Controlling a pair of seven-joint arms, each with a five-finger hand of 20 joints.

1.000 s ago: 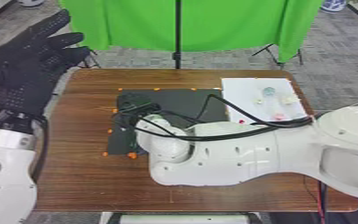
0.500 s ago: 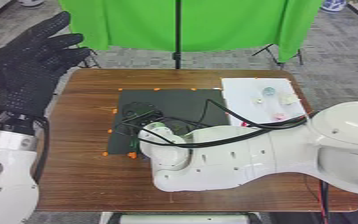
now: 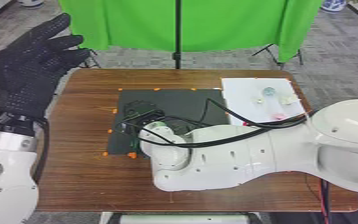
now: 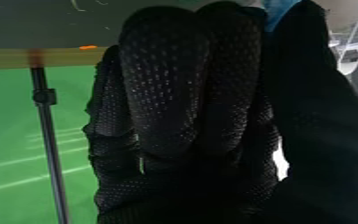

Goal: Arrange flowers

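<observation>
On the far right part of the brown wooden table (image 3: 82, 165) lies a white rectangular sheet (image 3: 238, 90) bearing the small things for the flower arranging: a pale blue-green rounded piece (image 3: 269, 91) toward its far side, a tiny pale yellowish piece (image 3: 258, 100) and a cream-white piece (image 3: 289, 100) nearer, side by side but apart, and a pink piece (image 3: 278, 116) nearer still. They are too small to tell which are flowers, or whether the blue-green one is a container with anything in it. Left of the sheet, a dark rectangular mat (image 3: 127, 142) lies between small orange markers (image 3: 132, 155). The right hand (image 3: 144, 112), in its black fabric glove, is over the mat's left part, its white arm reaching in from the right with black cables looped along it. That hand is mostly closed, but whether it has hold of anything, I cannot tell; the right wrist view shows a light blue thing (image 4: 280, 11) beside it, but not whether this is a vessel. The black-gloved left hand (image 3: 38, 65) is raised at the left, fingers loosely extended and spread from the thumb, with hold of nothing. Beyond the table hangs a bright green cloth (image 3: 131, 25) behind a black upright pole (image 3: 178, 30).
</observation>
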